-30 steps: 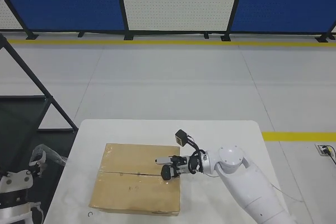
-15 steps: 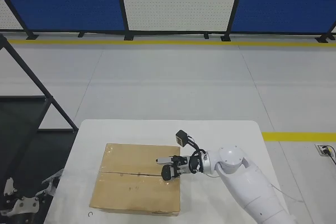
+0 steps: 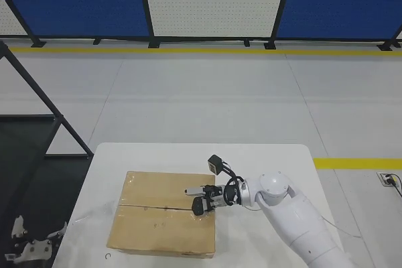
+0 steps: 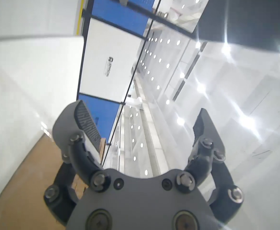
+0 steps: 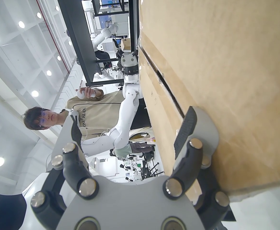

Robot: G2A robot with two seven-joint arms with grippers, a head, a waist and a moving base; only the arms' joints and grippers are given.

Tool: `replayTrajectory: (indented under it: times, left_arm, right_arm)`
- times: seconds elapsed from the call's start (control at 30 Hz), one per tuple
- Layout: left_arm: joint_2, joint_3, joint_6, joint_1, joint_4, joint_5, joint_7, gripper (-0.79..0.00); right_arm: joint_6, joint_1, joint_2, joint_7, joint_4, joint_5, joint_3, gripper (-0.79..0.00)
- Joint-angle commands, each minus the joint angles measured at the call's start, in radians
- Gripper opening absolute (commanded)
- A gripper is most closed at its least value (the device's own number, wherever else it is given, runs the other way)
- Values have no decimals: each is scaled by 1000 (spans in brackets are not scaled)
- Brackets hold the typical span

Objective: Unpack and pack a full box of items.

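1. Foreground: left gripper (image 3: 37, 231) low beside the table's near left corner, off the tabletop, fingers spread wide, nothing held; same wide spread seen in left wrist view (image 4: 141, 111), with a strip of cardboard alongside one finger.
2. Box (image 3: 164, 214) of brown cardboard on the near half of the white table (image 3: 254, 161), toward its left side, top flaps shut, meeting along a seam (image 3: 154, 207) running left to right.
3. Right gripper (image 3: 194, 199) over the box's right end, straddling the seam, fingers wide apart, holding nothing; in right wrist view (image 5: 130, 118) one finger close against the box top (image 5: 214, 48) just beside the seam (image 5: 166, 84), contact not clear.
4. Beyond the table: pale floor with yellow lines (image 3: 208, 49).
5. Farthest: blue and white partition panels (image 3: 214, 17); black frame (image 3: 40, 100) off to the left.
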Motion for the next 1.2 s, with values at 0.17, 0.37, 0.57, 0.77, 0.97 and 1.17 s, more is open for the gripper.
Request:
replayTrajectory:
  times: [0.17, 0.37, 0.57, 0.77, 0.97, 1.17]
  left_arm:
    - [5, 72, 183, 0, -13, 106, -117, 0]
    - [-2, 128, 215, -91, 67, 102, -71, 0]
    - [-12, 158, 227, -195, 138, 29, -18, 0]
    - [-21, 170, 233, -259, 177, -32, 17, 0]
    - [-26, 162, 221, -286, 172, -65, 50, 0]
    - [-30, 145, 210, -316, 174, -106, 63, 0]
  right_arm:
    - [-2, 7, -4, -1, 12, 1, -5, 0]
    - [0, 6, -3, -2, 13, 0, -1, 0]
    - [6, 9, -3, -2, 10, -3, 0, 0]
    - [6, 9, -4, -2, 10, -3, 0, 0]
    - [6, 9, -5, -2, 14, -1, -1, 0]
    - [3, 11, -7, -1, 20, 1, -2, 0]
